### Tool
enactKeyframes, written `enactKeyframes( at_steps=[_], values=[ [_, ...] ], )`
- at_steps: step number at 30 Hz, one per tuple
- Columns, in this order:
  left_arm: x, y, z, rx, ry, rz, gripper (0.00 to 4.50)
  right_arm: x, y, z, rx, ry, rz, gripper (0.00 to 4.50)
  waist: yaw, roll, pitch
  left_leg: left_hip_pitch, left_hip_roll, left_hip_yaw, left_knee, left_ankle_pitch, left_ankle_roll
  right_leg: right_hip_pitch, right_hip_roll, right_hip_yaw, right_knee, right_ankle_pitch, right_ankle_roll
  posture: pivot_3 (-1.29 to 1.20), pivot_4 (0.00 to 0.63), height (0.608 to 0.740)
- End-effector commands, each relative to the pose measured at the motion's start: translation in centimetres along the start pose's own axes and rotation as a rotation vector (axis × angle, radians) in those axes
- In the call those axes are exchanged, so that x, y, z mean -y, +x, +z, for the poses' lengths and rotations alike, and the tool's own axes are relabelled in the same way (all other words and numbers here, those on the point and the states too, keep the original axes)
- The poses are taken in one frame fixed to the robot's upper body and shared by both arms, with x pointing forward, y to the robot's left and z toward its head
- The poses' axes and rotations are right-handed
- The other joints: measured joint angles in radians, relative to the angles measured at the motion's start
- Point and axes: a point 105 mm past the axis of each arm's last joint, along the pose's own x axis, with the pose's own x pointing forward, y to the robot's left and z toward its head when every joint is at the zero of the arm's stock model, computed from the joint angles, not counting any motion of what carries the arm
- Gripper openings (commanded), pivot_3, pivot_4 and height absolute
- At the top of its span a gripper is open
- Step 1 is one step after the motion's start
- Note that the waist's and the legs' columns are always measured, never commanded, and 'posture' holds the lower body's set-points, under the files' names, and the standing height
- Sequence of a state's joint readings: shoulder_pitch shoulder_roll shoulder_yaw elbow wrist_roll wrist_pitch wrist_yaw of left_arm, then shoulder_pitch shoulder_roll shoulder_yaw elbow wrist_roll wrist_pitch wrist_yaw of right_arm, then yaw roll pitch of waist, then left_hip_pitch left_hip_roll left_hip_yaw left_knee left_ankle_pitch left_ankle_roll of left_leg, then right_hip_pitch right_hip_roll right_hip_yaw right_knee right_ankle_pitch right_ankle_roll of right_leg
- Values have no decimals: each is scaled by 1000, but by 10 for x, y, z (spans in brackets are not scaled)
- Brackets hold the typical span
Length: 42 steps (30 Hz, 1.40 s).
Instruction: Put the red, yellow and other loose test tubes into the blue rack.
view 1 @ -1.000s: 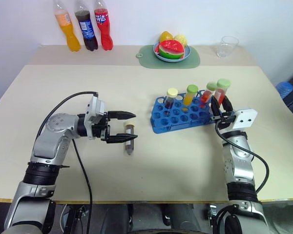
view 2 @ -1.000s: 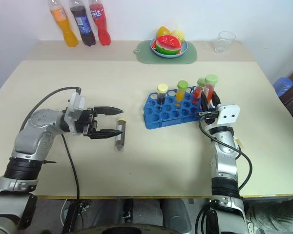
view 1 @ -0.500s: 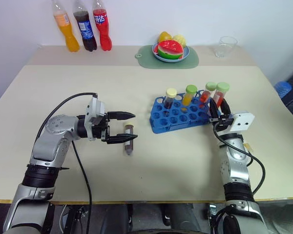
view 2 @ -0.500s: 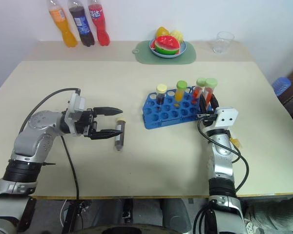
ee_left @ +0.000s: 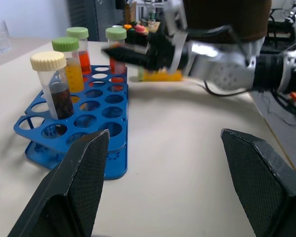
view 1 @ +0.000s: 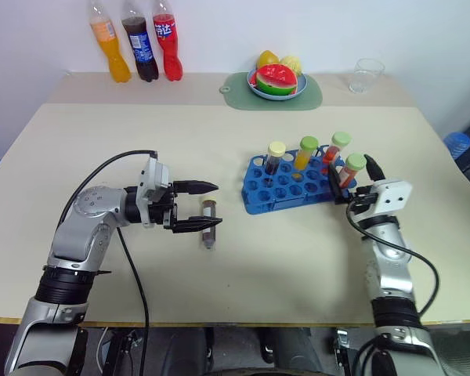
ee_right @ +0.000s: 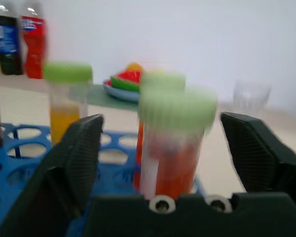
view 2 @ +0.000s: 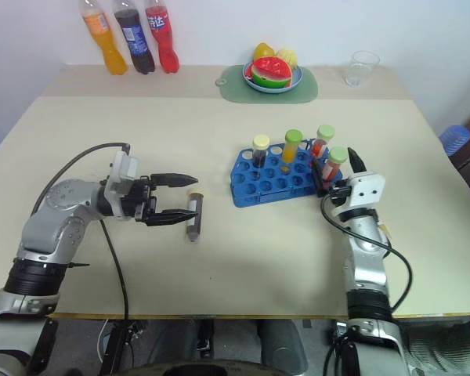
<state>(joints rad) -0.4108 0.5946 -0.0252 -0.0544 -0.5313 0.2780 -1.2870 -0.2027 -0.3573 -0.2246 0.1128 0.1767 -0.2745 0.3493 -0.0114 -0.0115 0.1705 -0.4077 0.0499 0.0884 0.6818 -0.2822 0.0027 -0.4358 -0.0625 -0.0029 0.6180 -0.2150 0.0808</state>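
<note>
On the beige counter [view 1: 298,258], the bright blue plastic rack with a grid of round holes [view 1: 286,190] holds four upright capped tubes, and its 3 o'clock end has the right gripper [view 1: 359,186], jaws spread around a green-capped orange-red tube [view 1: 352,169], probably letting it go. At the rack's 9 o'clock a loose dark-filled clear tube [view 1: 208,223] lies flat between the left gripper's [view 1: 205,206] open jaws, apparently readied for pickup. The three tall soda bottles [view 1: 135,48] at the counter's 11 o'clock carry printed labels.
</note>
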Motion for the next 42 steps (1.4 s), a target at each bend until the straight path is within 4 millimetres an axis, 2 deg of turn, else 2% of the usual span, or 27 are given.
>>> enactKeyframes(
  at_steps=[1,5,8,12,16,21,27,36,39,42],
  values=[
    [3,5,5,23,27,-18,3726,4,-10,30,-30,-59,68,4084,0,0,0,0,0,0,0,0,0,0,0,0,0,0,0,0,150,740],
    [3,10,4,33,24,-25,3726,6,-39,35,-227,-71,158,4084,1,0,-1,0,0,-1,0,0,0,0,0,0,0,0,0,0,150,740],
    [3,14,2,44,18,-43,3726,27,-66,33,-482,-155,172,4084,3,0,-1,0,0,-2,0,0,0,0,0,0,-1,0,0,0,150,740],
    [4,18,1,51,10,-62,3726,51,-80,21,-761,-50,190,4084,-3,-2,-2,1,0,-3,1,0,0,2,-1,0,-2,0,-1,0,150,740],
    [4,21,0,57,4,-73,3726,75,-72,19,-929,73,142,4084,-3,-2,-1,1,0,-4,1,0,0,1,0,0,-2,0,-1,0,150,740],
    [6,21,-2,59,-5,-74,3726,79,-57,15,-1030,163,198,4084,0,-3,-1,-1,0,-4,0,0,0,0,1,0,-4,0,-1,0,150,740],
    [10,16,-3,52,-16,-55,3726,81,-47,-7,-1150,267,224,4084,-1,-3,-1,-1,-1,-4,0,0,1,0,0,0,-4,0,-1,0,150,740],
    [17,7,-3,30,-25,-21,3726,79,-44,-50,-1293,237,269,4084,-3,-3,-1,-2,0,-3,0,0,1,-2,0,0,-4,0,0,0,150,740],
    [18,5,-3,26,-27,-13,3726,78,-45,-57,-1321,206,296,3352,-5,-4,-1,-2,0,-3,1,0,1,-1,0,0,-4,0,0,0,150,740],
    [18,3,-3,23,-30,-3,3726,79,-43,-57,-1315,197,312,1794,-4,-5,-2,-1,0,-3,1,0,1,-1,0,0,-4,0,0,0,150,740]
  ],
)
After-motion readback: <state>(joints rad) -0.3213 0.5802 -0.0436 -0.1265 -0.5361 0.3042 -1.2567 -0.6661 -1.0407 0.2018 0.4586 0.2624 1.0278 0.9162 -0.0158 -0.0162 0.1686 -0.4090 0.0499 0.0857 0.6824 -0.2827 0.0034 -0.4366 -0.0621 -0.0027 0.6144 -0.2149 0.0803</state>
